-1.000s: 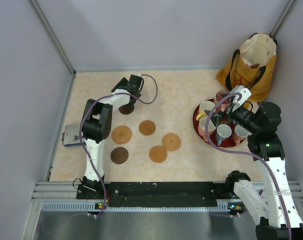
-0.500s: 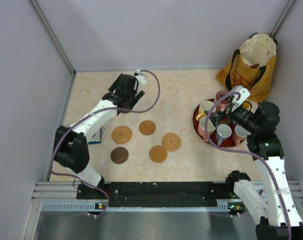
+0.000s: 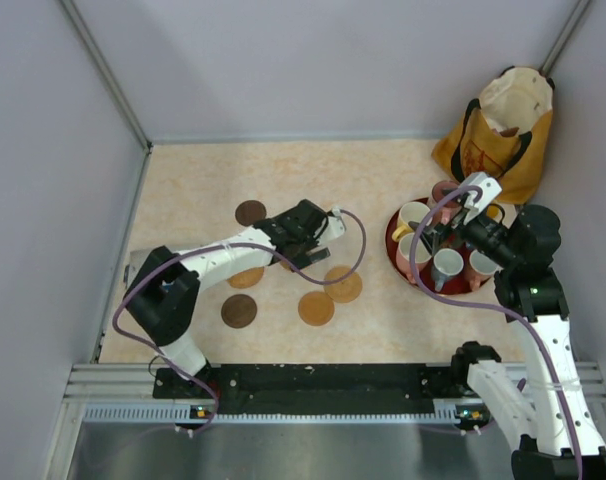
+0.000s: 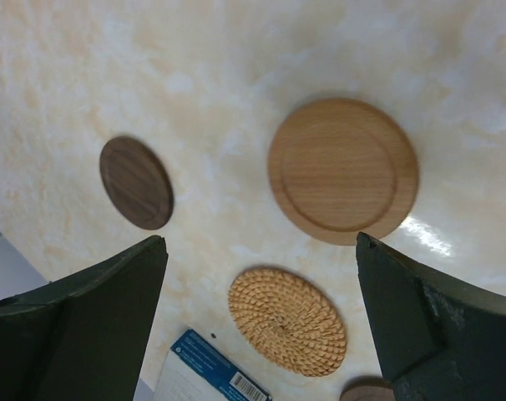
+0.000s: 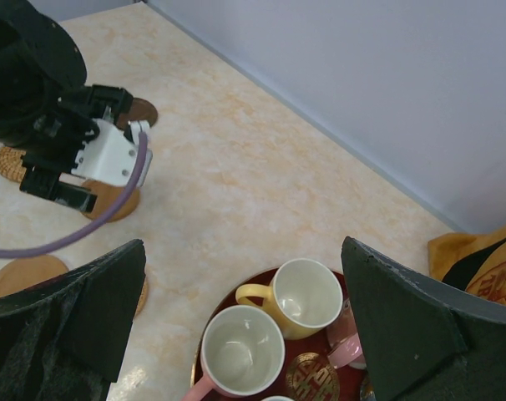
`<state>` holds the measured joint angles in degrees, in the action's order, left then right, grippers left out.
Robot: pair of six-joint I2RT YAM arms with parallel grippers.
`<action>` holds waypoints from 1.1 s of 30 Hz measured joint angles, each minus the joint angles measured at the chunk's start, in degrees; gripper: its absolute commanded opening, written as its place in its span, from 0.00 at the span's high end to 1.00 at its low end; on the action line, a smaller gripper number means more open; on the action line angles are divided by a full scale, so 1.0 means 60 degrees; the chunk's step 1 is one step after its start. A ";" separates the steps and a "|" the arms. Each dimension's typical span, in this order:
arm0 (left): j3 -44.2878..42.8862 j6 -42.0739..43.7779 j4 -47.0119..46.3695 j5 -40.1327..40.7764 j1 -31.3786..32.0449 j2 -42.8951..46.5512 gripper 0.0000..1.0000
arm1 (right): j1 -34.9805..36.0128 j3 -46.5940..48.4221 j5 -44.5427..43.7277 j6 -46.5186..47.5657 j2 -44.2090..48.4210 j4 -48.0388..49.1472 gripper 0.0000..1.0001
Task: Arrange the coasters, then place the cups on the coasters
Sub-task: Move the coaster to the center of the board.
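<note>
Arranging the coasters [image 3: 316, 307] looked to be the step in hand: the discs lay scattered on the bench [image 3: 383, 330], and none carried a cup. Nearest the arm bases lay a dark brown coaster [image 3: 239, 310], with a tan one to its right, apart from it. A little farther out lay another tan disc and a woven coaster [image 4: 287, 320], half hidden under the left arm [image 3: 198, 262] in the top view.

The left gripper [image 4: 259, 242] hung above this cluster, its fingers spread wide and empty. To do the step well, I judged that it should drop squarely over one disc, straddle the rim and close low against the bench, since such thin flat pieces offer little edge to catch. Each disc should be set down well apart from its neighbours, so that handled cups would fit side by side.

The left wrist view showed a pale wooden coaster [image 4: 343, 170] with a raised rim and fine grain, the woven one coiled like basketwork, and a plain dark disc [image 4: 136, 182].

Farther right, the cups [image 3: 446, 266] stood crowded on a red tray [image 3: 393, 245]. Among them were a pale yellow cup [image 5: 301, 294] and a pink-handled cup [image 5: 239, 349], both upright and empty. The right gripper [image 5: 243, 246] hung over them, spread and holding nothing. Farthest back, a yellow-orange bag [image 3: 503, 130] sat in the corner.
</note>
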<state>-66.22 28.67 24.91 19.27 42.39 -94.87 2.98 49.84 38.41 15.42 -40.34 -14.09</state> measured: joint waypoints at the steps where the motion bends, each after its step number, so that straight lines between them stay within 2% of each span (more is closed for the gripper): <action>1: 0.0000 0.0000 0.0025 -0.0018 0.0124 -0.0153 0.02 | 0.0000 0.0000 -0.0004 0.0000 0.0000 0.0000 0.01; 6: -0.0004 -0.0004 0.0087 -0.0026 0.0543 -0.0900 0.02 | 0.0000 -0.0015 -0.0007 0.0000 -0.0004 0.0000 0.01; 16: -0.0492 0.0317 -0.0015 0.0838 0.0550 -0.2069 0.01 | 0.0000 -0.0062 -0.0007 0.0004 -0.0040 0.0015 0.01; 21: -0.1432 0.0503 -0.0168 0.1508 0.0215 -0.2903 0.02 | 0.0000 -0.0062 -0.0029 0.0004 -0.0058 0.0018 0.01; 25: -0.2605 0.0452 -0.0324 0.2033 -0.0441 -0.3803 0.02 | 0.0000 -0.0062 -0.0033 0.0004 -0.0098 0.0044 0.01; 30: -0.2565 0.0284 -0.0506 0.1749 -0.1086 -0.3599 0.01 | 0.0000 -0.0066 -0.0036 0.0007 -0.0178 0.0113 0.01; 33: -0.1818 0.0255 -0.0423 0.0918 -0.1013 -0.2448 0.02 | 0.0000 -0.0069 -0.0033 0.0007 -0.0178 0.0157 0.01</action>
<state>-77.12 30.20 22.37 24.77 36.32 -109.56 2.98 49.43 38.22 15.46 -41.41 -13.15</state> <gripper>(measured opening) 0.985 0.987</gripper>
